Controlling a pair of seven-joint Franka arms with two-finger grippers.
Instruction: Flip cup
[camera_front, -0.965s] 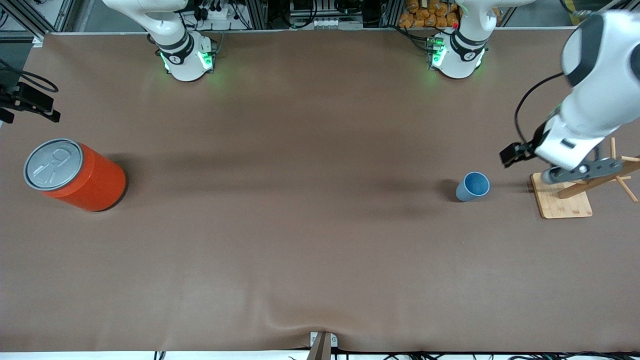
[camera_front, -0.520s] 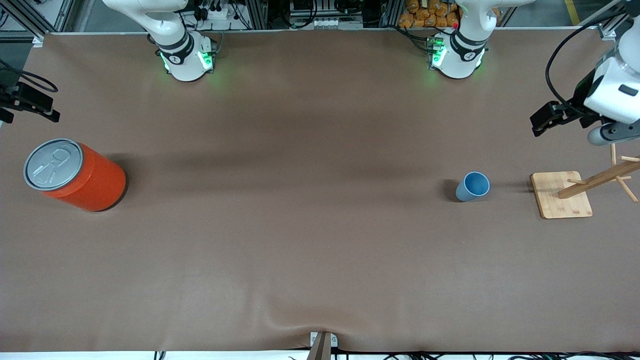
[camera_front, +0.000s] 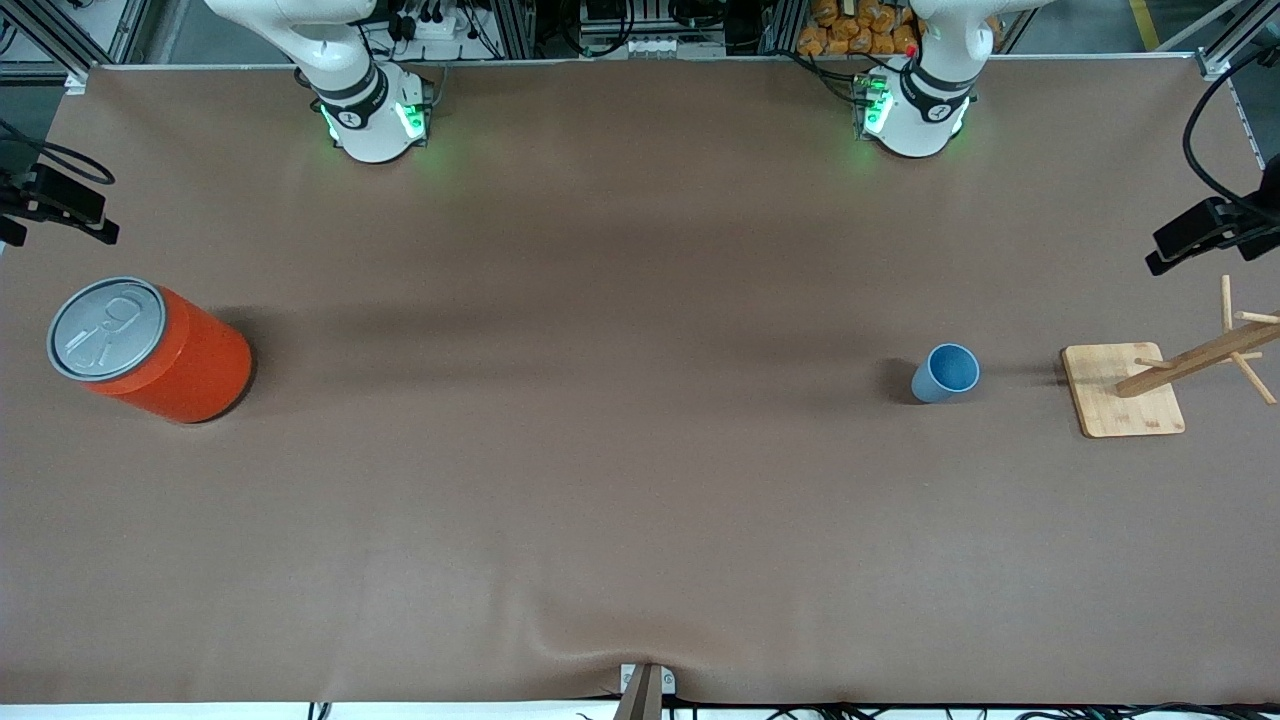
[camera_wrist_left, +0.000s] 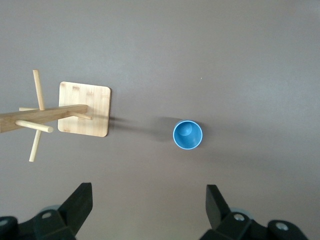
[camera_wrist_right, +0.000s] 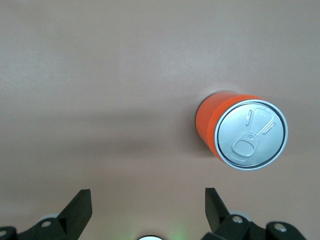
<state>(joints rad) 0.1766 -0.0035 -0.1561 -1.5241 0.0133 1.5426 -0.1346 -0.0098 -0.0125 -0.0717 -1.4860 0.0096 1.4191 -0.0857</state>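
Observation:
The light-blue cup (camera_front: 945, 372) stands upright on the brown table, mouth up, toward the left arm's end. It also shows in the left wrist view (camera_wrist_left: 188, 135), where I can see its inside bottom. My left gripper (camera_wrist_left: 148, 202) is open and empty, high above the table and well apart from the cup. In the front view only its black wrist part (camera_front: 1198, 236) shows at the picture's edge. My right gripper (camera_wrist_right: 148, 202) is open and empty, high above the table near the orange can. Its wrist part (camera_front: 60, 205) shows at the edge of the front view.
A wooden peg rack on a square bamboo base (camera_front: 1122, 390) stands beside the cup, closer to the table's end; it also shows in the left wrist view (camera_wrist_left: 84, 109). A large orange can with a grey pull-tab lid (camera_front: 150, 350) stands at the right arm's end (camera_wrist_right: 245, 132).
My left arm has risen from over the wooden rack and drawn off toward the table's end, nearly leaving the front view. The cup, the can and the right arm have not moved.

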